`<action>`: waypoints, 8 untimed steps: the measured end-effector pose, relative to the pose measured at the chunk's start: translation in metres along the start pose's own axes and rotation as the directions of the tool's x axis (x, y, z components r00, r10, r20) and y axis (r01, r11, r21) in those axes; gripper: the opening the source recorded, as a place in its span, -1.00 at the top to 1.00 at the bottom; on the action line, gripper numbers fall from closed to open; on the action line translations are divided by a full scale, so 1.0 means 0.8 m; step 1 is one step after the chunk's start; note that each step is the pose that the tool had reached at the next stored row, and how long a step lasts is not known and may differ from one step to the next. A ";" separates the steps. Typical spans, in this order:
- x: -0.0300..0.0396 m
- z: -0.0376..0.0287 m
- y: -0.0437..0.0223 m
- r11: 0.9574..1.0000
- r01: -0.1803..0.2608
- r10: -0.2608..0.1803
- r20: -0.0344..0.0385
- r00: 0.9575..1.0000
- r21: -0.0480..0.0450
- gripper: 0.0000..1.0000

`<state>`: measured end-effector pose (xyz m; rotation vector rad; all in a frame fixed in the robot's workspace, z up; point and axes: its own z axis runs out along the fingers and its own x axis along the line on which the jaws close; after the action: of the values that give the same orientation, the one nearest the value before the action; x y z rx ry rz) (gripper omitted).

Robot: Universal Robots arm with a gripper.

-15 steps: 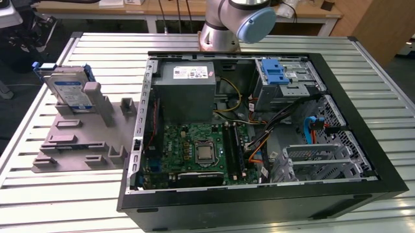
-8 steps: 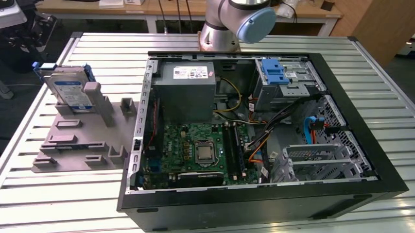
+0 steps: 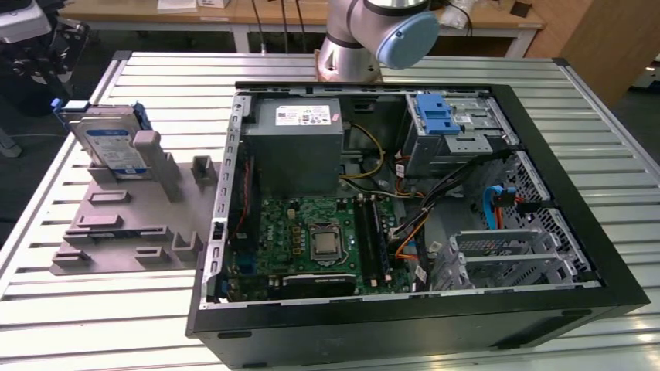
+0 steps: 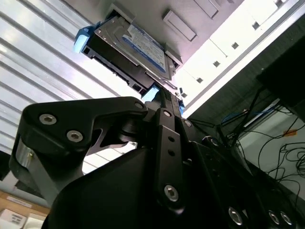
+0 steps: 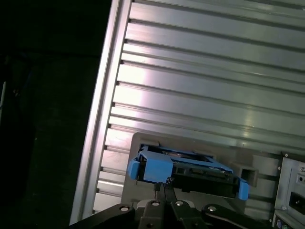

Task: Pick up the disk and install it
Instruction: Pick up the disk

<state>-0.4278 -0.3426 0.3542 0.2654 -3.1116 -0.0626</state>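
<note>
1 disk [image 3: 108, 143]: upright in the grey holder [image 3: 116, 210] at the exterior view's left, on the slatted table [image 3: 103, 325]. 1 open computer case [image 3: 413, 318]: just beside the holder, toward the exterior view's right, motherboard [image 3: 309, 239] exposed. 1 gripper [image 5: 161, 184], first wrist view: fingers closed together, empty, tips close to the disk's blue rail [image 5: 150, 168]. Contact cannot be told.

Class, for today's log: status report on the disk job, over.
Gripper pointed at disk, not holding. Disk upright in grey holder, outside computer case. No obstruction seen.
</note>
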 end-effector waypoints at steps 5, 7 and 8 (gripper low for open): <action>0.0002 0.0001 0.0000 0.999 0.033 -0.033 -0.001 0.999 0.000 0.79; 0.0002 0.0001 0.0000 0.999 0.033 -0.033 -0.001 0.999 0.000 0.79; 0.0002 0.0001 0.0000 0.999 0.033 -0.033 -0.001 0.999 0.000 0.79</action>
<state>-0.4279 -0.3427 0.3541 0.3172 -3.1062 -0.0622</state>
